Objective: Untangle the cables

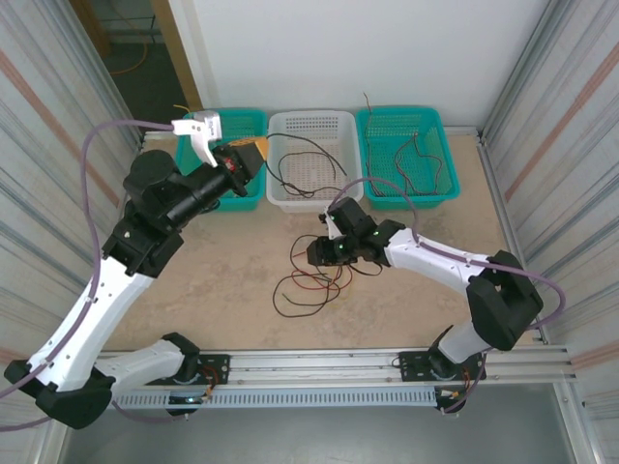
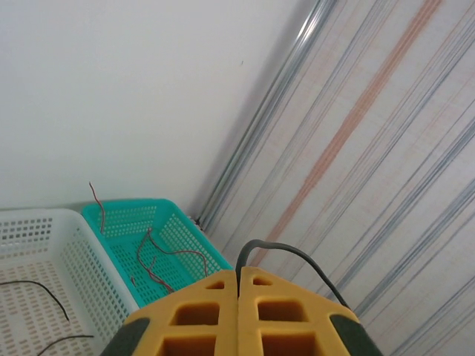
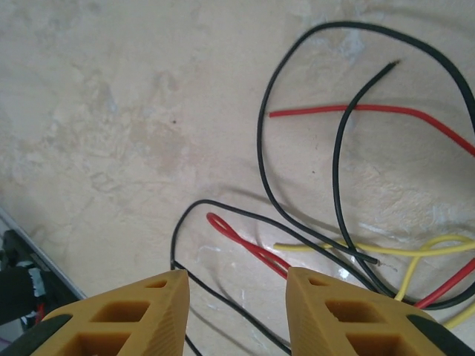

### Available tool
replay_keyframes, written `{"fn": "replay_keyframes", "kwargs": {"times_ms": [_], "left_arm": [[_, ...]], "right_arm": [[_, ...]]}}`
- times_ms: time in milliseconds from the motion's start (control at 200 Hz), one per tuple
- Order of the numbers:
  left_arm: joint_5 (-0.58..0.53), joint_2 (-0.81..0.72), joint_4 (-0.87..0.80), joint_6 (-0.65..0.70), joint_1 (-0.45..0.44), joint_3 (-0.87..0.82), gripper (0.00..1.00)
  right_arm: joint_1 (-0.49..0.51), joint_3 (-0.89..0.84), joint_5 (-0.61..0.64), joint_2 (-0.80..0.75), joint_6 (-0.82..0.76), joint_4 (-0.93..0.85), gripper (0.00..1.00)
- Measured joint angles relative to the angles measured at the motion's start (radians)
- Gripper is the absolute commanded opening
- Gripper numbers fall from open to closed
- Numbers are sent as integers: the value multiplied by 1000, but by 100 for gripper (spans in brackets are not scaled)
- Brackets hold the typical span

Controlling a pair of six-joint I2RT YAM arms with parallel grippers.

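Striped metal walls (image 1: pixel 39 97) are flanking the beige, mottled counter (image 1: pixel 222 261), with a plain white wall (image 1: pixel 387 48) standing behind.

Cables (image 1: pixel 308 280) on desk (image 1: pixel 213 280), right under right pincer (image 1: pixel 311 256), spilling nearer than it. Beyond it, three baskets in row: middle basket (image 1: pixel 280 200) straight ahead, right basket (image 1: pixel 440 145) off right, both with cables inside. Left pincer (image 1: pixel 250 150) over left basket (image 1: pixel 242 113), single cable (image 2: pixel 297 256) in its grip.
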Motion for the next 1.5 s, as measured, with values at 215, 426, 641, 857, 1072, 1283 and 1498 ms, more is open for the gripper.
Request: {"fn": "replay_keyframes", "kwargs": {"times_ms": [215,426,641,857,1072,1283,1498], "left_arm": [[-23,26,-19,18,6,53,0],[-22,64,-30,6,19,60,0],[-13,127,-24,-21,27,89,0],[-38,224,22,-21,53,127,0],[-82,440,81,-20,108,227,0],[-96,757,71,-24,147,447,41],[-145,899,32,-54,154,485,77]], "right_arm": [[-49,0,90,-95,2,-25,43],[-72,2,150,-341,-35,-2,52],[-121,47,182,-440,-54,23,55],[-177,31,209,-468,-52,11,55],[-186,-11,212,-494,-49,-13,56],[-187,-16,214,-494,-49,-39,56],[-191,-16,235,-528,-50,-67,57]]}}
